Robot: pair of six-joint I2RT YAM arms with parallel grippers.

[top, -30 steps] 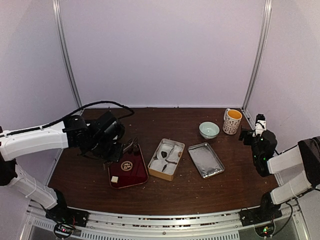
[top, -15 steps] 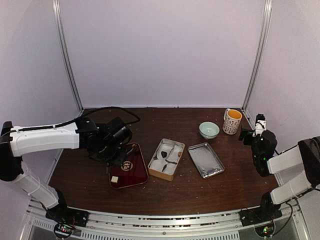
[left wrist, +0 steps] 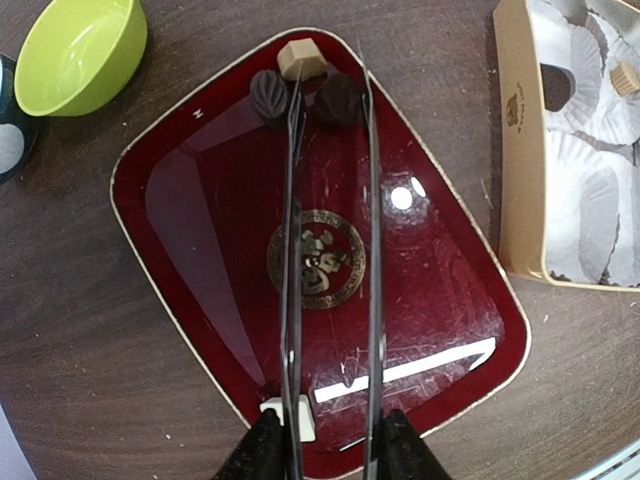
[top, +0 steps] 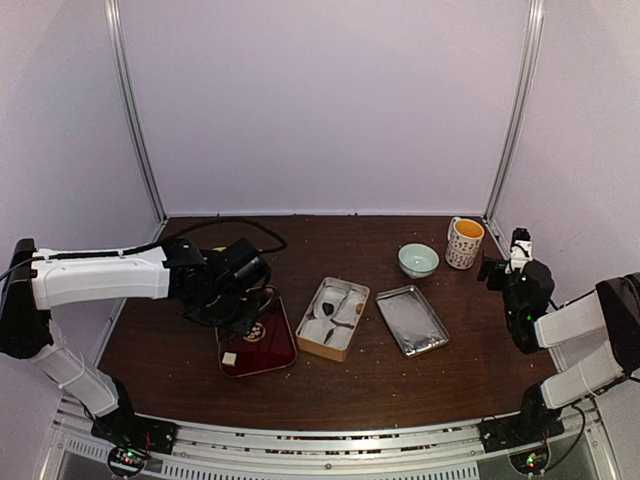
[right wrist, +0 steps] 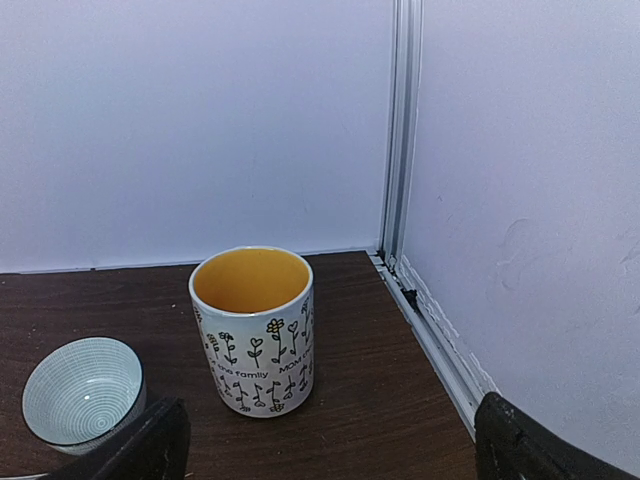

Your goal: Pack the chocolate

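Left wrist: small dark-brown ridged chocolate (left wrist: 268, 97)

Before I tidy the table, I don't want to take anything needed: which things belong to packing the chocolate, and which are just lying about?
In use: two dark chocolates, white cube, red tray, beige box of paper cups, left gripper.
Lying about: flowered mug, pale patterned bowl, green bowl.

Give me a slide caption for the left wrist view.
Open left end effector over the red tray, straddling one dark chocolate, a second chocolate just outside it.
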